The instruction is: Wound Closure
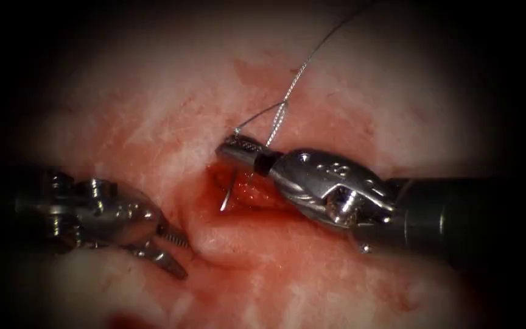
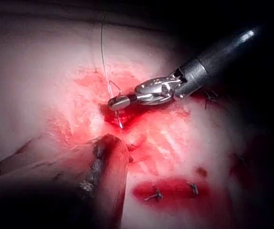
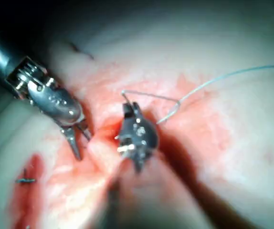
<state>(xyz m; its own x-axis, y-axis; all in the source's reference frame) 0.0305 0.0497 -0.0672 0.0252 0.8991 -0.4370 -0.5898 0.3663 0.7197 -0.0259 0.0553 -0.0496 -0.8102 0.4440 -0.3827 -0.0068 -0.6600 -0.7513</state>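
Right needle driver [image 1: 241,151] clamps curved needle [image 1: 227,194] near its thread [image 1: 302,66] end | tip below jaws in cut [image 1: 245,195] | left needle driver [image 1: 168,247] parted, empty | needle stiff, slippery: grip mid-curve

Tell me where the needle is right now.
In the endoscope view, the needle hangs from the right tool, held near its thread end, tip pointing down into the cut.

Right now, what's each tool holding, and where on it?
The right tool has its jaws shut on the needle near its thread end; the tip points down into the cut. The left tool has open jaws, holding nothing.
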